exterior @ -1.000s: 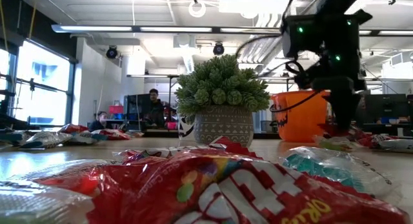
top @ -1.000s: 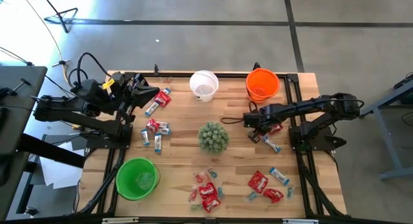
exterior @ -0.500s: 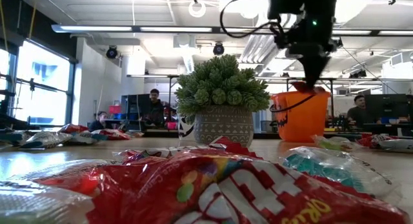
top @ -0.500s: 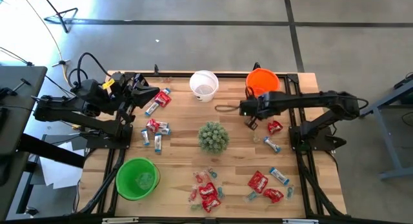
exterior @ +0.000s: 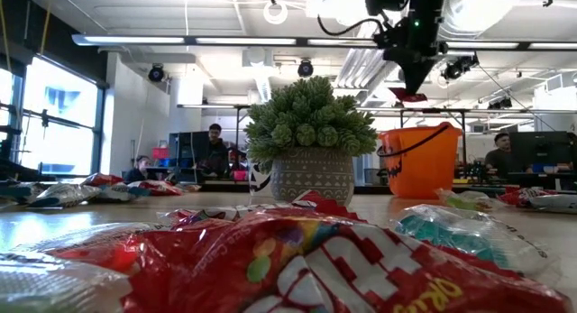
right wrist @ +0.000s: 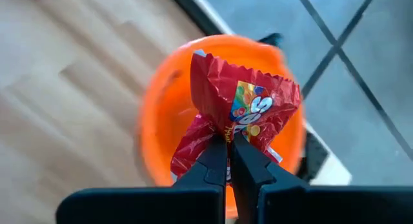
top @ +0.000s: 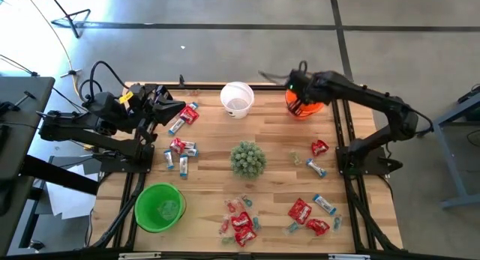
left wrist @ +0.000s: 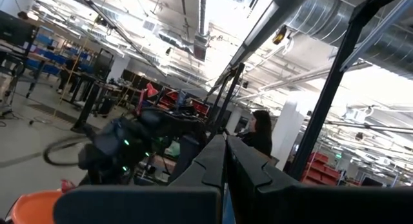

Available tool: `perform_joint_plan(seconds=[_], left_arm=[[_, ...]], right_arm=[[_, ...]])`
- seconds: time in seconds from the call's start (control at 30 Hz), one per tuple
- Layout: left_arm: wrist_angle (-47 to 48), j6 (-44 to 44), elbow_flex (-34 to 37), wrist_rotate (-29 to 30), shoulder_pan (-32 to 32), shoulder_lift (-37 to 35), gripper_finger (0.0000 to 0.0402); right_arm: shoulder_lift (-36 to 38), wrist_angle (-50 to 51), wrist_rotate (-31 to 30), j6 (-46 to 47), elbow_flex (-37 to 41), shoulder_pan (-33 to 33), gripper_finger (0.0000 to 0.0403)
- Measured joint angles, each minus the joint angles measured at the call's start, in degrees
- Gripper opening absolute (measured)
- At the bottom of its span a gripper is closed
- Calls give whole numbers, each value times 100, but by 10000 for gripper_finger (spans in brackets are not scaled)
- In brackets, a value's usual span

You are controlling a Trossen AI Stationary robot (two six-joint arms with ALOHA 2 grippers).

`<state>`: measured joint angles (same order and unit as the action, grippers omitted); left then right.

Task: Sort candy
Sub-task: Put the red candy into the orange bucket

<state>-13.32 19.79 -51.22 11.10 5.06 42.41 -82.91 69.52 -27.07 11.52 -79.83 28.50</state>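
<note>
My right gripper hangs over the orange bucket at the table's far right, shut on a shiny red candy packet. In the low view the packet shows above the bucket's rim. My left gripper is shut on nothing, held up over the far left of the table. More candy lies on the wood in loose groups: far left, left, near middle, near right and right. My right gripper pinches the red packet's crumpled middle between its two fingers. The fingers slant down from above. The packet is lifted clear, its ends fanning out beyond the fingertips over the bucket's opening.
A white bucket stands at the far middle, a green bucket near left. A green spiky plant in a pot sits at the table's centre. People show in the room beyond the table.
My right gripper has risen from the table's right middle and swung toward the far edge, ending over the orange bucket. It has stayed shut, and the red packet has gone with it, lifted clear of the wood.
</note>
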Motion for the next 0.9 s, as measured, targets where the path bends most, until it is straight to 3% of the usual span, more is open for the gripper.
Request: perform_joint_plan(seconds=[0.1, 0.3, 0.7, 0.9], left_arm=[[0, -95, 0, 101, 0, 0, 1], [-1, -103, 0, 149, 0, 5, 1], [4, -262, 2, 150, -2, 11, 1], [0, -596, 2, 163, -2, 11, 1]], right_arm=[[2, -100, 144, -223, -9, 497, 0], [2, -383, 1081, -559, 193, 1068, 1], [2, -356, 1135, -657, 262, 1241, 93], [18, 375, 1458, -349, 267, 1238, 112]])
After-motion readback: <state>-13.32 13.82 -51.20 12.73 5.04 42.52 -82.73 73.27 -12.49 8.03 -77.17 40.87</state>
